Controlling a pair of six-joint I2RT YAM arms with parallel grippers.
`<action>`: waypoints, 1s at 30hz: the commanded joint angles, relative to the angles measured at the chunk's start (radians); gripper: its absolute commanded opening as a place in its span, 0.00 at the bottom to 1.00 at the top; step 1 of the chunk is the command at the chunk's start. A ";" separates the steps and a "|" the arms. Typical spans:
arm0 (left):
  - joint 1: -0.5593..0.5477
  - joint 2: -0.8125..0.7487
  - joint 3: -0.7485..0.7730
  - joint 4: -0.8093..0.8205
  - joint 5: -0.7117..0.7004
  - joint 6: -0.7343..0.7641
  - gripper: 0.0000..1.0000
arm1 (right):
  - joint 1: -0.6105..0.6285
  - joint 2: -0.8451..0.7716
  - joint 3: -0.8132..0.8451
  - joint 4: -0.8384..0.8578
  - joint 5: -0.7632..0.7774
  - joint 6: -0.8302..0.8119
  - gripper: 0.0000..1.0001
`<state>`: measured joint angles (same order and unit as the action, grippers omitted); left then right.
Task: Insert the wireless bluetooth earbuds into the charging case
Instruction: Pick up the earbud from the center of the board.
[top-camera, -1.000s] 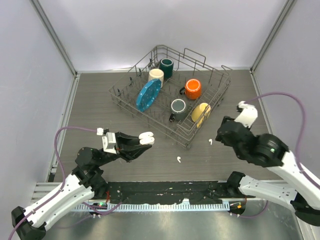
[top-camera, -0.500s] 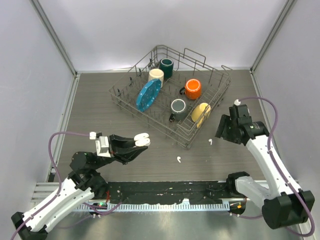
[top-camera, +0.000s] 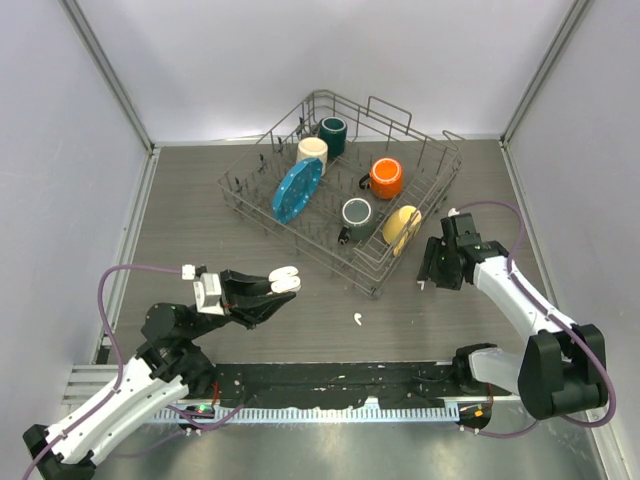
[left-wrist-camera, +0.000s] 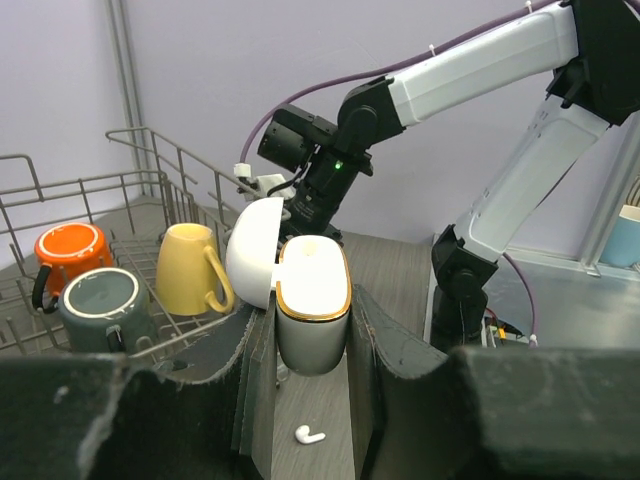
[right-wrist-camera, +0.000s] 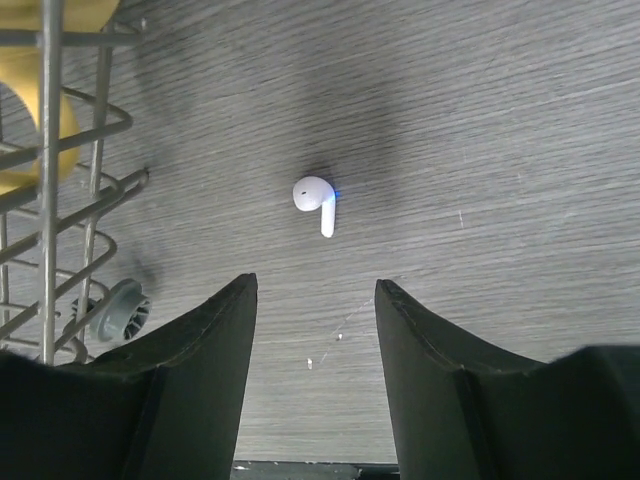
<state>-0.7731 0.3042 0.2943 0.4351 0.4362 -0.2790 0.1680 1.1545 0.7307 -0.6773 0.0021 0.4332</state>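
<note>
Earbud (right-wrist-camera: 315, 203) lies flat on the counter (right-wrist-camera: 500, 120) just beside the rack (right-wrist-camera: 47, 200), below my right hand (right-wrist-camera: 315, 288), open and empty. An off-centre pinch could flick it under the rack. Its bulb leans toward the rack and the stem points back at me. My left hand (left-wrist-camera: 310, 335) clamps the open case (left-wrist-camera: 312, 290) near the rack.

Grey wood-grain table (top-camera: 200, 220) here. A wire dish rack (top-camera: 250, 185) sits toward the back, and there are two loose bits on the bare top: a white earbud (top-camera: 357, 320) out front of the rack, and a second earbud (right-wrist-camera: 316, 200) lying beside the rack's corner.
</note>
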 joint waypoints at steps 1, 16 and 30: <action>-0.003 0.025 0.008 0.022 -0.004 0.023 0.00 | -0.004 0.019 -0.026 0.128 -0.007 0.038 0.55; -0.005 0.038 0.009 0.028 -0.002 0.024 0.00 | -0.002 0.129 -0.080 0.278 0.070 0.059 0.50; -0.003 0.032 0.014 0.008 -0.010 0.023 0.00 | 0.014 0.157 -0.090 0.278 0.062 0.059 0.47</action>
<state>-0.7731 0.3420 0.2943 0.4309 0.4355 -0.2718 0.1715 1.3029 0.6403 -0.4263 0.0505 0.4816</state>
